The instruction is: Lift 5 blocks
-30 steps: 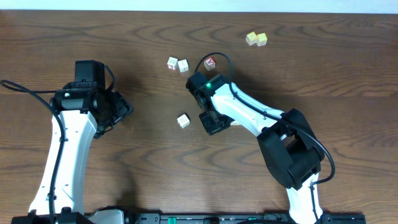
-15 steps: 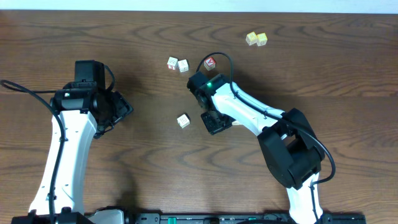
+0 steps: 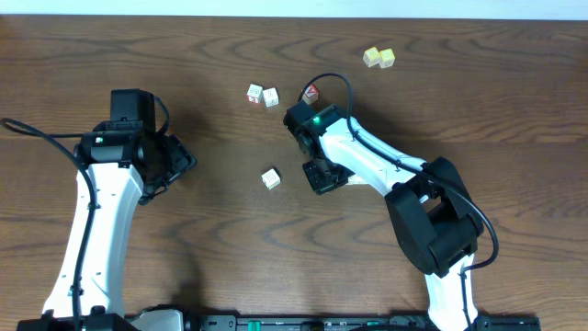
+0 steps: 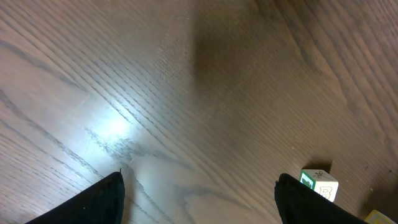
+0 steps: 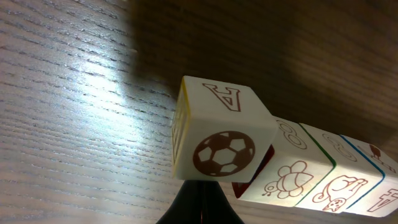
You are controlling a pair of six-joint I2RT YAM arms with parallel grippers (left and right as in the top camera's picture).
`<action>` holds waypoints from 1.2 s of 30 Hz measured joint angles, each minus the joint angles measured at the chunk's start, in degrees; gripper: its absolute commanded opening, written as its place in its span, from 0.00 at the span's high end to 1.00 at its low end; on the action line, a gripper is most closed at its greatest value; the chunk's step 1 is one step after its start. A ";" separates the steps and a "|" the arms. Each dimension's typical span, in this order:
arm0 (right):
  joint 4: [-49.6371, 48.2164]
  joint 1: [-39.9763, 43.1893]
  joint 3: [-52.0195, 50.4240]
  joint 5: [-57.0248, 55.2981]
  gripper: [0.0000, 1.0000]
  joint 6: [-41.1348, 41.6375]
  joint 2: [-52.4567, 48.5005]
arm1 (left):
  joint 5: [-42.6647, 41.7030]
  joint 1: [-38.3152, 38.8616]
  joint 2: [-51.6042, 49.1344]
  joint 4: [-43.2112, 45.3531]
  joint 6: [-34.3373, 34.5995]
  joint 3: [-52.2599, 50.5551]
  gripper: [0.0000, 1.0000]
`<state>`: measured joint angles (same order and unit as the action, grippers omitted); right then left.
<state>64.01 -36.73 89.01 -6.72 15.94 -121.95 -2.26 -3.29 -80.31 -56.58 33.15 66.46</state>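
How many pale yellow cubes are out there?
2. One pale yellow cube and its twin sit side by side near the far edge of the table, right of the middle. Others may be hidden.

The table [image 4: 112, 124] is seen to be dark, finely grained wood with a satin finish, and light is reflected from it in a pale patch. The blocks [image 5: 217, 134] are made of smooth, whitish wood with printed pictures. The right arm [image 3: 363, 165] is clad in glossy white plastic, with matt black joints.
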 measured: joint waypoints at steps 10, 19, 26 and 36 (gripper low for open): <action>0.00 0.02 0.37 2.82 0.99 0.28 0.22 | 0.00 0.00 0.00 0.00 0.00 0.00 0.22; -8.17 2.71 5.95 3.26 0.99 0.37 2.47 | 0.00 0.00 0.00 -0.02 0.00 0.00 0.22; -12.44 5.27 5.38 3.04 0.99 0.39 2.64 | 0.00 0.00 0.00 0.00 0.00 0.00 0.22; -16.68 5.16 -1.79 3.04 0.99 1.07 2.64 | -0.02 0.00 0.00 -0.02 0.00 0.00 0.22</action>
<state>47.33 -31.57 87.22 -3.68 17.02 -119.31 -2.28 -3.29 -80.31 -56.60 33.15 66.46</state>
